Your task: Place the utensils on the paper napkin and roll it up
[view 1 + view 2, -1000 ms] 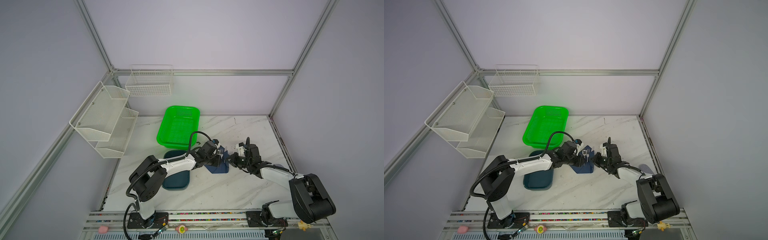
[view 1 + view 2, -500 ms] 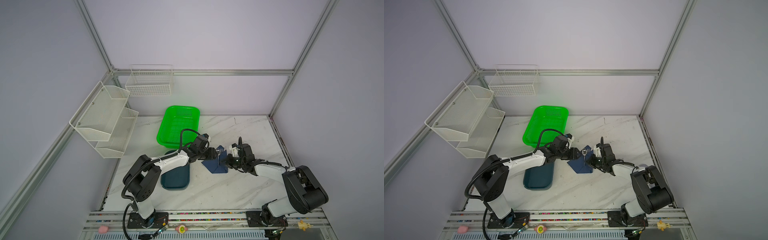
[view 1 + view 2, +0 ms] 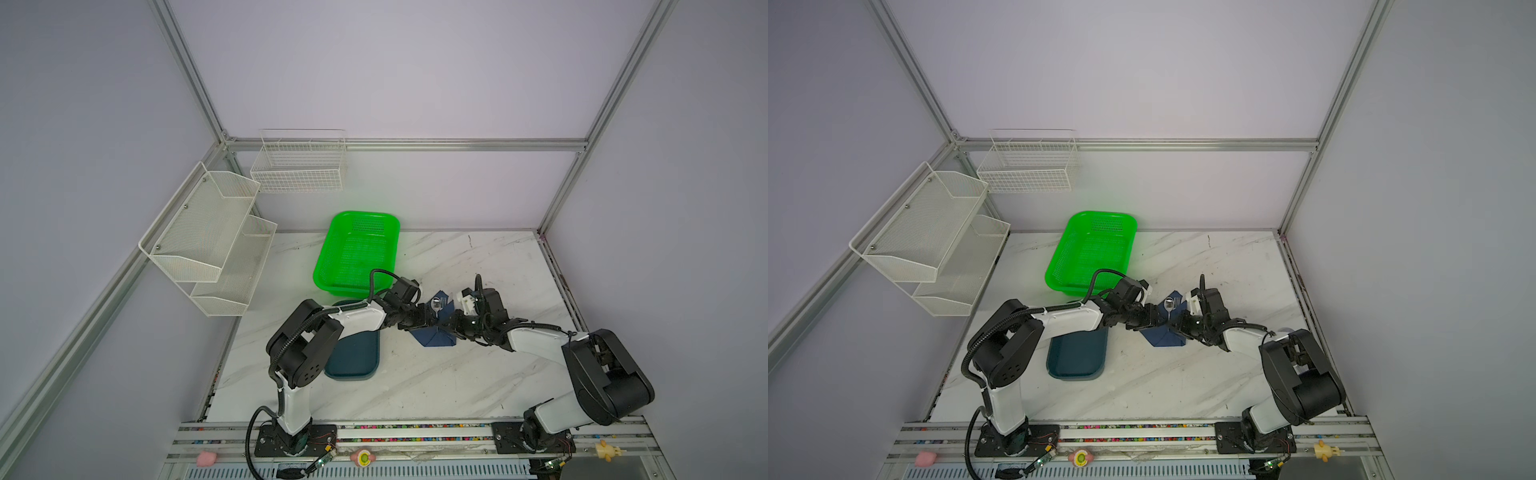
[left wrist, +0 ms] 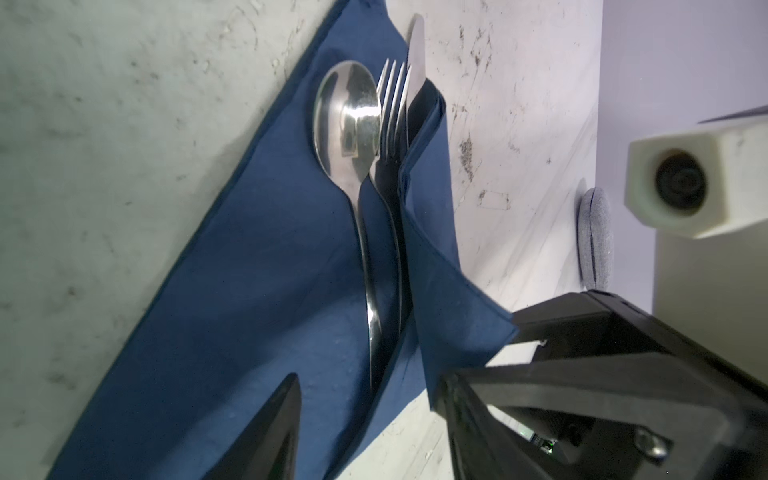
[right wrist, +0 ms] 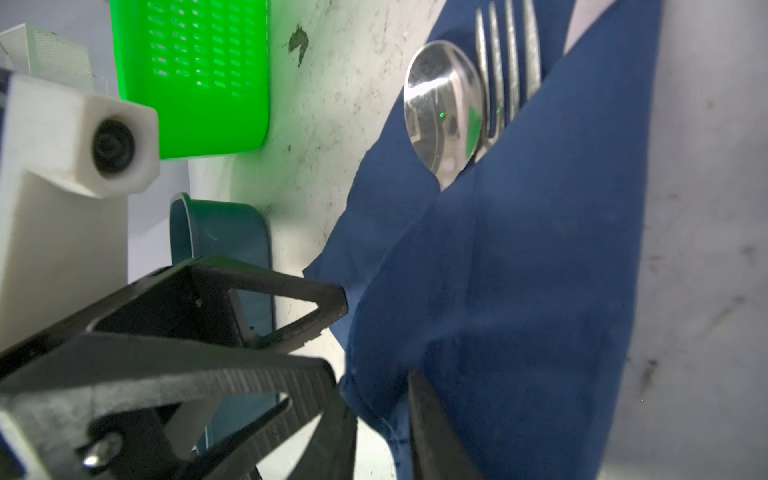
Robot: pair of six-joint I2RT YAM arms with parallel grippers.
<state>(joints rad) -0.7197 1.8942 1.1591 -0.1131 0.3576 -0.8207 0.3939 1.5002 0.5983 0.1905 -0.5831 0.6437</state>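
The navy paper napkin (image 3: 434,337) (image 3: 1165,337) lies on the marble table. On it are the utensils side by side: spoon (image 4: 347,120) (image 5: 444,108), fork (image 4: 392,108) (image 5: 509,54) and knife (image 4: 417,54). One side of the napkin (image 4: 432,232) (image 5: 540,249) is folded over the fork and knife, hiding their handles. My left gripper (image 4: 374,432) (image 3: 432,322) stands open astride the handle end. Facing it, my right gripper (image 5: 382,424) (image 3: 451,326) is open, with the napkin's edge loose between its fingers (image 5: 328,411).
A dark teal tray (image 3: 353,365) (image 3: 1075,365) lies just left of the napkin, partly under my left arm. A green basket (image 3: 357,253) stands behind it. White mesh shelves (image 3: 208,241) hang on the left wall and a wire basket on the back wall. A grey pad (image 4: 594,241) lies beyond the napkin.
Both grippers' jaws have widened. My right gripper has moved left to the napkin's near end, close against my left gripper. The left wrist has drawn back a little to the left.
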